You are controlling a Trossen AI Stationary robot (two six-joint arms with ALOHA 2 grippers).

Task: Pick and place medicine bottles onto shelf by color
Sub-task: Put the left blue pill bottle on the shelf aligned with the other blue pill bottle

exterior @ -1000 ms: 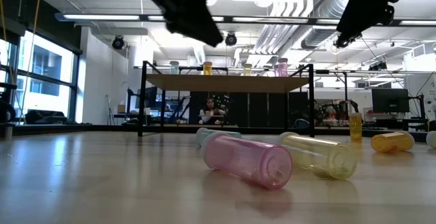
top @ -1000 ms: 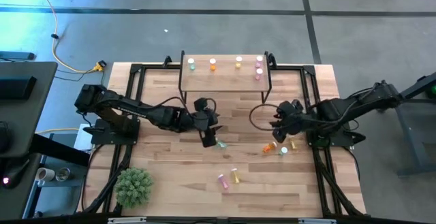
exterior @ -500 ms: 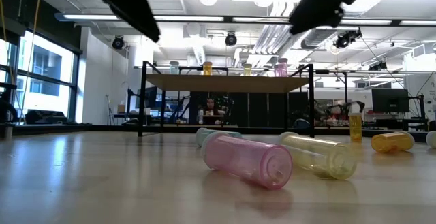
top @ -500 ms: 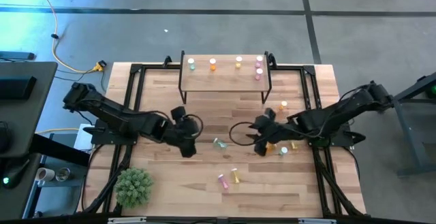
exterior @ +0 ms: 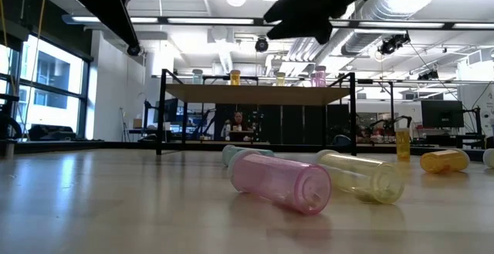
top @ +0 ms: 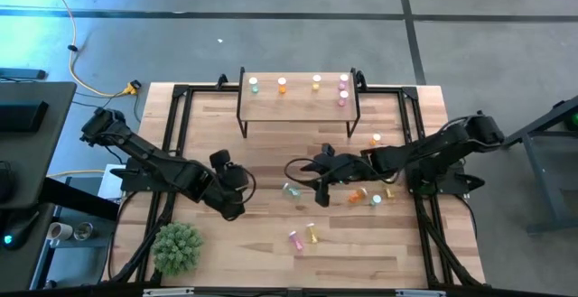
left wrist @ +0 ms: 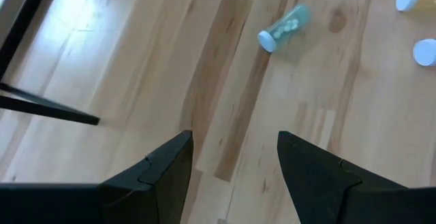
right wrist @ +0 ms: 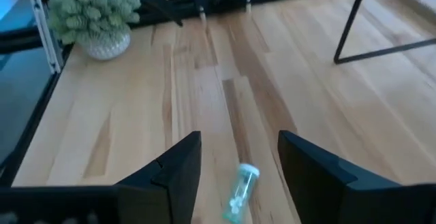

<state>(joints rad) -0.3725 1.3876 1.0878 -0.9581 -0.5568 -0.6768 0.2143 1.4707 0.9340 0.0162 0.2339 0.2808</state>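
Green bottle lies loose on the tabletop — right gripper hovers beside it, fingers apart; left gripper open too, empty.

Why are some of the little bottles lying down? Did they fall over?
Several have tipped: the green bottle, pink bottle and yellow bottle lie on their sides on the table, while those on the shelf stand upright. I cannot tell how they ended up that way.

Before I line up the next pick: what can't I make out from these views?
- Low view: green bottle mostly hidden behind the pink bottle.
- Low view: both claws are cut off by the top edge.
- High view: bottles on the shelf are too small to tell upright from tilted.
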